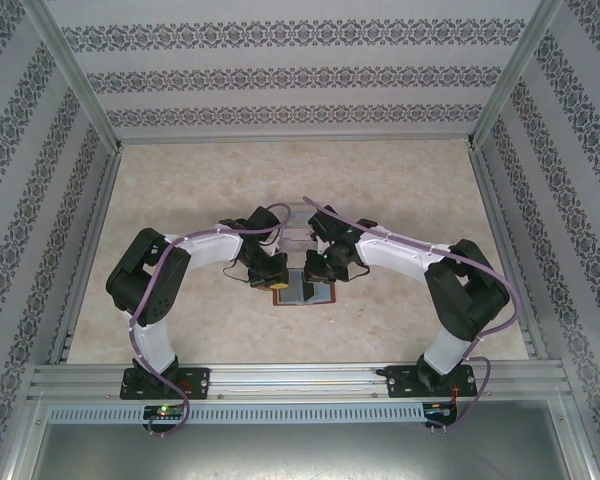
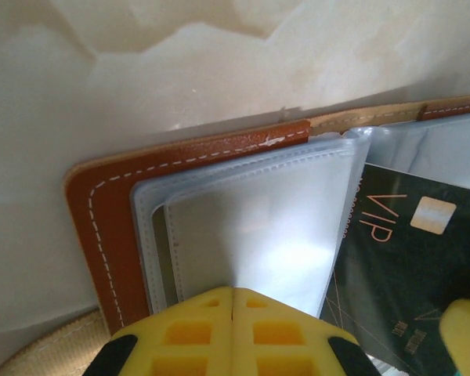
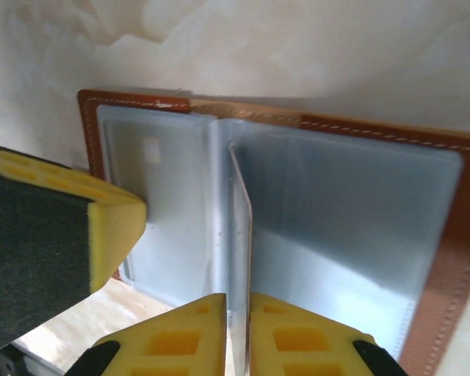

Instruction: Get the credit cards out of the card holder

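Right wrist showed my right fingers [image 3: 298,337] around a thin upright leaf [image 3: 240,219] of the card holder [image 3: 376,128], which lay open on the surface [image 3: 298,47]. My left fingers [image 2: 188,337] were closed. Pulling could lift the whole holder, credit card [image 2: 399,258] included.

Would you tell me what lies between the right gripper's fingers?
In the right wrist view, a thin pale sheet stands edge-on in the right gripper, over the open card holder; card or sleeve, I cannot tell.
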`<state>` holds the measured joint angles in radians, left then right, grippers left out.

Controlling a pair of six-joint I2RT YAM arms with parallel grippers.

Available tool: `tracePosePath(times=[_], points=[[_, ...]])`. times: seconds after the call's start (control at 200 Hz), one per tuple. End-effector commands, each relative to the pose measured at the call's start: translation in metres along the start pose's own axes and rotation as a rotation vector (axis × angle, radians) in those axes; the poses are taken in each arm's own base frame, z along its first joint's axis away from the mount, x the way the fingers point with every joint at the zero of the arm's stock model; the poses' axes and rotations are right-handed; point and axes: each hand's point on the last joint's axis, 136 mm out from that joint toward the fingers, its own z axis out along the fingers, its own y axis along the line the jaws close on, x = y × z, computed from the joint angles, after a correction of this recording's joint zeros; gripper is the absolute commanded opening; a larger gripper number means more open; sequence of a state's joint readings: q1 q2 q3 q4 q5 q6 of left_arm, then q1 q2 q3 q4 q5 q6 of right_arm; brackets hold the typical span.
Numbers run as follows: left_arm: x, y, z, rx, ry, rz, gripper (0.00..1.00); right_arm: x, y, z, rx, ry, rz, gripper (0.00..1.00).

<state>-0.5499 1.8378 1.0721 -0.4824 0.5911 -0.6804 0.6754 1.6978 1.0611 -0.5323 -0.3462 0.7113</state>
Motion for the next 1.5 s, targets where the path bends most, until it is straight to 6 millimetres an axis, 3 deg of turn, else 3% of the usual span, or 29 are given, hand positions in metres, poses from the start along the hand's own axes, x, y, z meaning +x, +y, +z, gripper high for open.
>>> tracePosePath(times=[0.0,0.59,0.979,1.229,1.319,1.494], points=[[0.009,0.019,0.011,-0.081,0.038,-0.010,0.02,0.008,0.004,0.007,-0.037,0.033,0.020,0.15],[0.009,0.017,0.009,-0.078,0.035,-0.011,0.02,0.006,-0.001,0.001,-0.018,0.011,0.026,0.06],[0.002,0.001,-0.007,-0.051,-0.008,0.020,0.03,-0.004,0.000,-0.022,-0.029,-0.062,-0.007,0.04],[-0.003,-0.011,-0.025,-0.042,-0.053,0.051,0.04,-0.017,0.006,-0.037,-0.065,-0.127,-0.155,0.04],[-0.004,-0.011,-0.028,-0.047,-0.062,0.053,0.04,-0.019,0.010,-0.039,-0.069,-0.121,-0.263,0.04],[-0.003,-0.008,-0.029,-0.058,-0.070,0.051,0.04,-0.016,0.001,-0.034,0.003,-0.074,-0.531,0.03]])
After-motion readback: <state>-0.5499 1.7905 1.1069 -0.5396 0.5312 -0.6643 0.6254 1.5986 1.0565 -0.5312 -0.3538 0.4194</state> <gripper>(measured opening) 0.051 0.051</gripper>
